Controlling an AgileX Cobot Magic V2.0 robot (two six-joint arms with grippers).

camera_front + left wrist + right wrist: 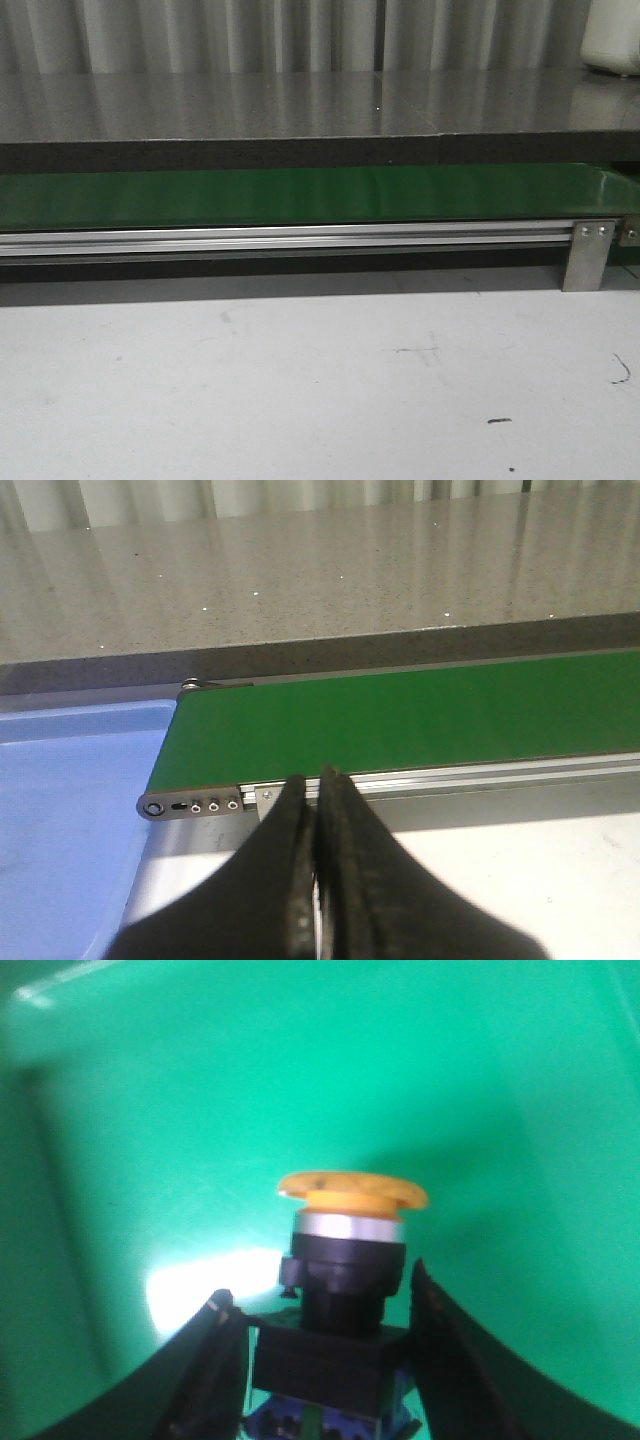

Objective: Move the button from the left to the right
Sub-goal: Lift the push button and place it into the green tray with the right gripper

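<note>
On the left, our left gripper (318,865) is pressed shut on nothing, its black fingers meeting edge to edge. It hangs over the near edge of the white table (520,880), pointing at the left end of the green conveyor belt (400,720). A blue tray (60,820) lies just left of the belt's end roller, and a grey speckled counter (300,580) runs along the far side.

The front view shows only the belt, its aluminium rail (300,238) and the table; neither arm nor the button appears there.

On the right, our right gripper (325,1350) holds the button (345,1260) by its black body, one finger on either side, orange-yellow cap up. It sits inside a green bin (200,1080), whose wall shows at one side. We cannot tell whether the body already rests on the floor of the bin, since its base is cut off.

We judge the carry nearly finished, with release remaining. If the jaws open while the button is above the floor, it may drop and tip onto its broad cap. A finger dragging on the body while withdrawing could topple it too.
</note>
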